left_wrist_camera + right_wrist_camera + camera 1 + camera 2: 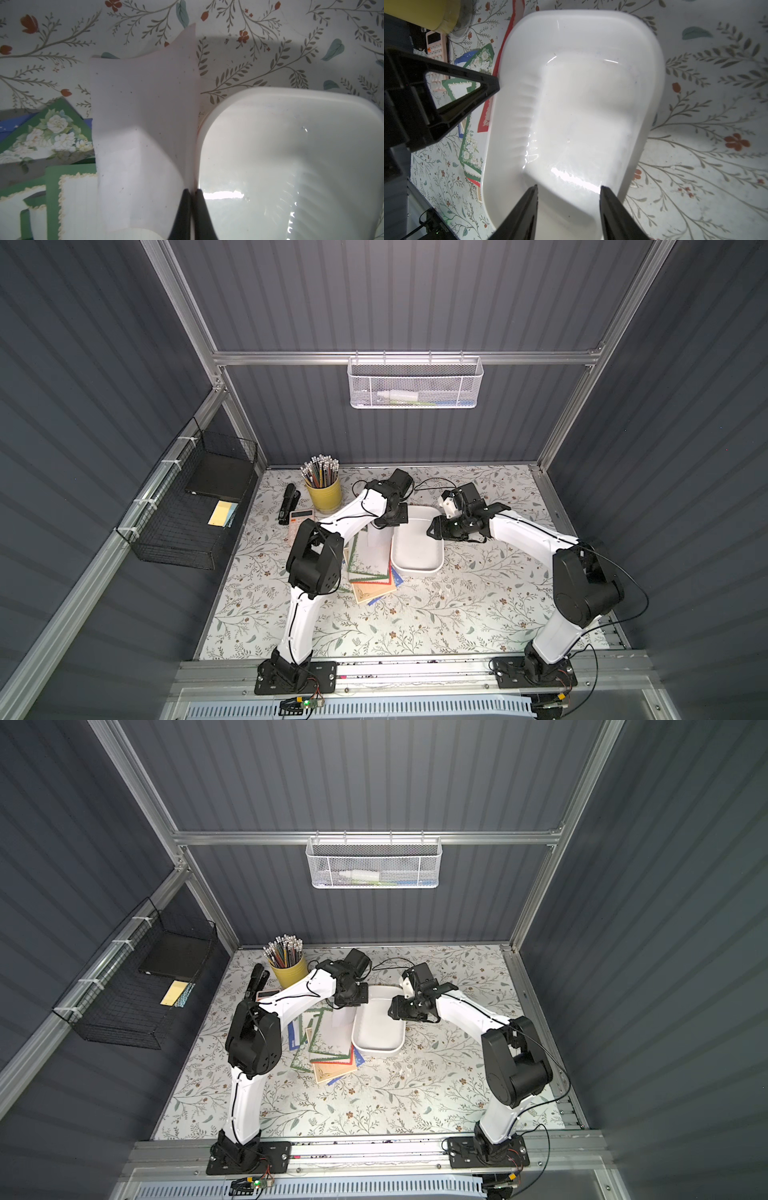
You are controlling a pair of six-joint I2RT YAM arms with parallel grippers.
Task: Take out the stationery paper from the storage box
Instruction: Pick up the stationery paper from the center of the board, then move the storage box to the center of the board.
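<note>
The stationery paper (371, 570) lies fanned in a loose pile on the floral table (415, 630), just left of the storage box (417, 570) and outside it, near the middle of both top views. My left gripper (193, 192) is pinched tight on the edge of one pale sheet (145, 124), which stands curled beside the box's rim at the centre of the left wrist view. My right gripper (569, 190) hangs about half open over the box, gripping nothing.

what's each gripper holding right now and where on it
The left gripper pinches one stationery sheet by its edge; the right gripper hangs open over the storage box, holding nothing.
</note>
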